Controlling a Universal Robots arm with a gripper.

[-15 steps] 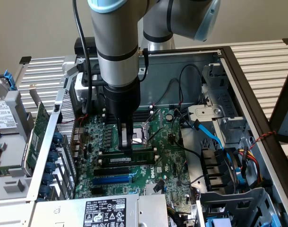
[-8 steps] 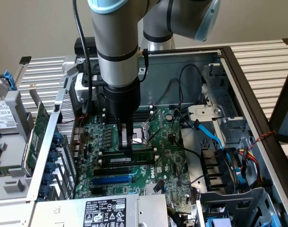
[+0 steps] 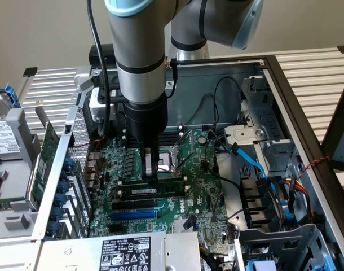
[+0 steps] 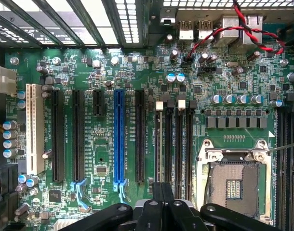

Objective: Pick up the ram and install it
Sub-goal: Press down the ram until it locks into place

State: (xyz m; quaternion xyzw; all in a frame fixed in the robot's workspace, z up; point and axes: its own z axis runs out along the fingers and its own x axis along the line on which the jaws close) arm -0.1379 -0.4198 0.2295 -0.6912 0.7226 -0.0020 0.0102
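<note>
Green and thin, the long ram stick (image 3: 161, 184) with black chips stands on edge in one of the long black memory slots on the green motherboard (image 3: 203, 186), lined up so it can seat. My gripper (image 3: 151, 172) is pressed shut, fingertips directly over the stick's top edge near its middle, touching or nearly so.
</note>
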